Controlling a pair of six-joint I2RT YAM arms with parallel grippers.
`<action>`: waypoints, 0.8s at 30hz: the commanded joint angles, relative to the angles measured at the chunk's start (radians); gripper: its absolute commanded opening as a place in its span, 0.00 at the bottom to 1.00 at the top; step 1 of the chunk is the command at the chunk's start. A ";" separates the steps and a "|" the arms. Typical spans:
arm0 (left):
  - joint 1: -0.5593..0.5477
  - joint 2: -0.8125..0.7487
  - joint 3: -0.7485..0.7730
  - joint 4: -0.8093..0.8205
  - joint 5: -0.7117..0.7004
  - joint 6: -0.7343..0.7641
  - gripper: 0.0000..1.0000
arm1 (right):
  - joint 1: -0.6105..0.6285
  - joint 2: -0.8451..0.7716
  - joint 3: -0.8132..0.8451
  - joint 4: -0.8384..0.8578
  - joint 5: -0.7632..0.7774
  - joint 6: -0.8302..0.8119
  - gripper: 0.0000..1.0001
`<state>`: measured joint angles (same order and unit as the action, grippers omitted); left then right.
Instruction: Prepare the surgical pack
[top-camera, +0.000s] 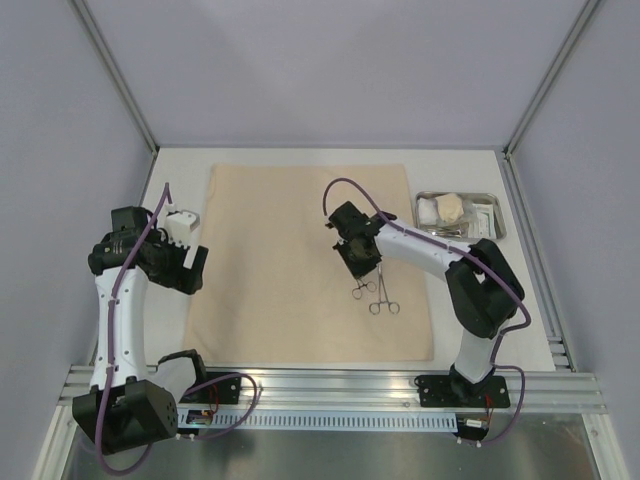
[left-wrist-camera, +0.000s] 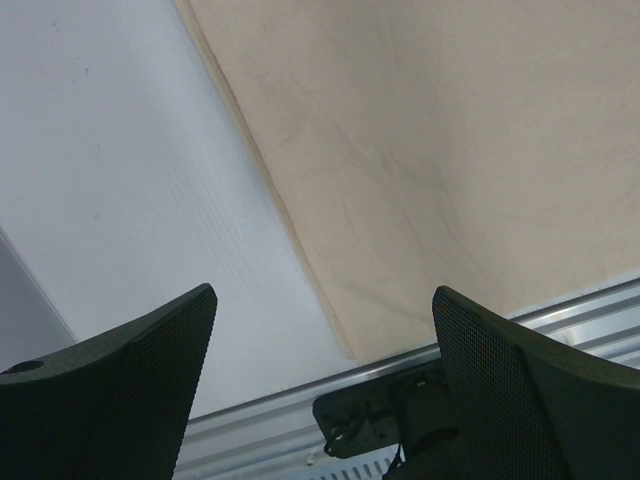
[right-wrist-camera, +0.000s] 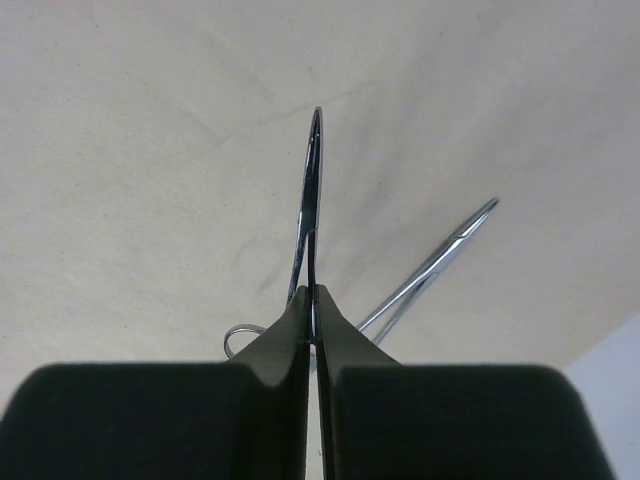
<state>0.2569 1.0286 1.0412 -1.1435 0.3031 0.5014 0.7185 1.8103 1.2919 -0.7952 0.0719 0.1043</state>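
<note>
Some progress: found two steel scissor-handled clamps (top-camera: 383, 305) on the large tan cloth sheet (top-camera: 280, 260), right of centre, one pinched in the closed right gripper (right-wrist-camera: 312, 292). Held left gripper (left-wrist-camera: 322, 292) wide, empty, at left. Left gauze pads (top-camera: 450, 208) in the shiny steel tray (top-camera: 498, 203), far right.

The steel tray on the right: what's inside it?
White pads, a cream wad, a white packet and thin steel tools. Whatever lies beneath them is hidden.
</note>
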 joint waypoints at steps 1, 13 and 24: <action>0.004 0.001 0.013 0.019 0.001 0.019 0.98 | -0.007 -0.065 0.083 0.007 0.071 -0.250 0.01; 0.002 0.047 0.080 -0.010 0.004 0.035 0.98 | -0.293 -0.175 0.000 0.259 0.267 -1.113 0.01; 0.002 0.113 0.172 -0.024 0.022 0.019 0.98 | -0.511 -0.191 -0.193 0.482 0.184 -1.604 0.01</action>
<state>0.2569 1.1362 1.1614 -1.1591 0.3046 0.5217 0.2359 1.5970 1.1091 -0.4286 0.2596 -1.3281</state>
